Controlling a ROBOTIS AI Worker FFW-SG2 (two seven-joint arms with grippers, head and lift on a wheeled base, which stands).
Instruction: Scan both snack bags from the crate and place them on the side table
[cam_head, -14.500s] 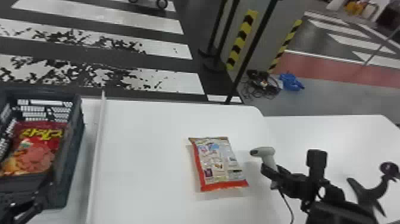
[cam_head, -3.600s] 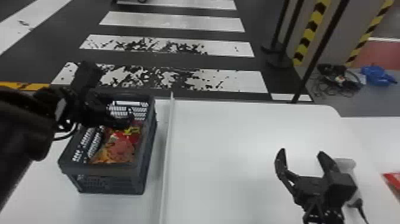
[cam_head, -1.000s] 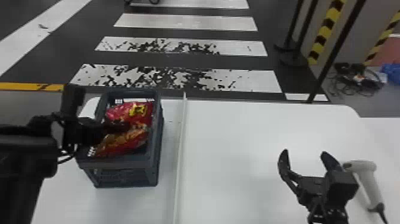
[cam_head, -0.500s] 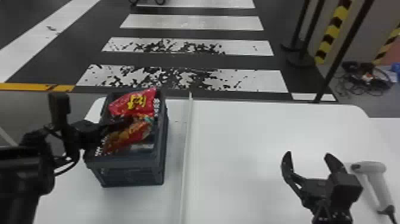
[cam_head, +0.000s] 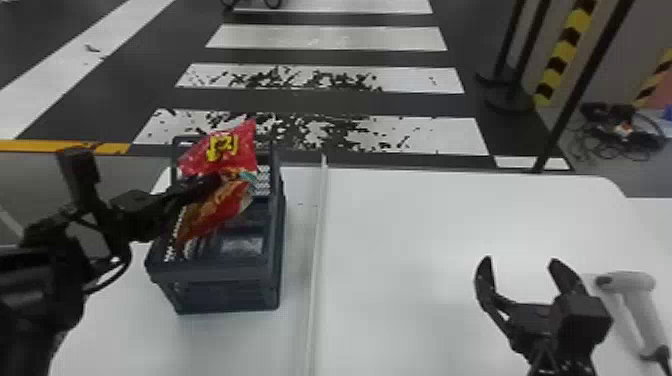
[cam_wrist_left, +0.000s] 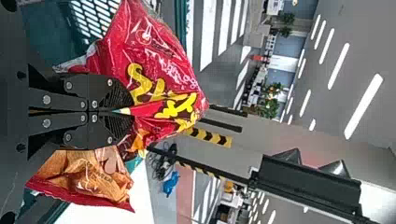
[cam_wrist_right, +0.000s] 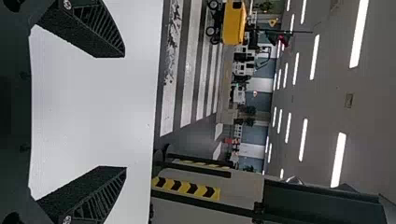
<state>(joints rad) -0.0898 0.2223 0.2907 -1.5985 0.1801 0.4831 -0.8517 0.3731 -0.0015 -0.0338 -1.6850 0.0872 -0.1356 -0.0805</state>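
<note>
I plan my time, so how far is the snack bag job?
Done: the red snack bag is gripped.
In hand: the left end effector holds it over the crate.
Left: presumably scanning with the scanner beside the right end effector, then placing. The other bag's status I cannot tell.

Black all over, on left arm (cam_head: 30, 290) and right arm (cam_head: 555, 362) alike. Carries a thin, looping black cable (cam_head: 120, 272) and a block-shaped black housing (cam_head: 77, 170) near the left wrist. Ends, at the left gripper (cam_head: 212, 184), in flat fingers (cam_wrist_left: 100, 88) with round silver screws (cam_wrist_left: 109, 82) and finely ridged, rounded tips; at the right gripper (cam_head: 520, 260), in tapering ones with grainy inner pads (cam_wrist_right: 88, 42) and slanted ribs (cam_wrist_right: 99, 23).
</note>
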